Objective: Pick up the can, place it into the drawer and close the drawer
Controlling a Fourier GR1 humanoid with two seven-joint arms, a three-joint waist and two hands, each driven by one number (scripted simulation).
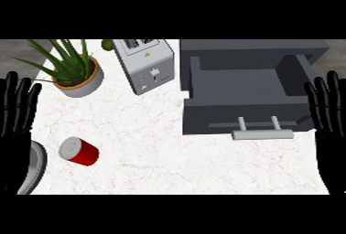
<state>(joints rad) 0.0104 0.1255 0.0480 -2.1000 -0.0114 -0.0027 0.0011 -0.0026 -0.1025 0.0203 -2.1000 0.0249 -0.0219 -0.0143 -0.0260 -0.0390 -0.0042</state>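
Observation:
A red can (79, 151) with a silver top stands upright on the white marble counter at the lower left. At the upper right stands a dark grey drawer (245, 91), pulled open, its inside bare and its light grey handle (262, 133) facing me. My left hand (15, 123) rests open at the left edge, fingers up, a short way left of the can. Along the right edge my right hand (329, 119) rests open, fingers up, just beside the drawer's right wall. Neither hand touches anything.
A potted green plant (73, 68) stands at the back left. A silver toaster (143, 64) sits between it and the drawer. The rim of a grey plate (34, 169) shows at the lower left, near the can.

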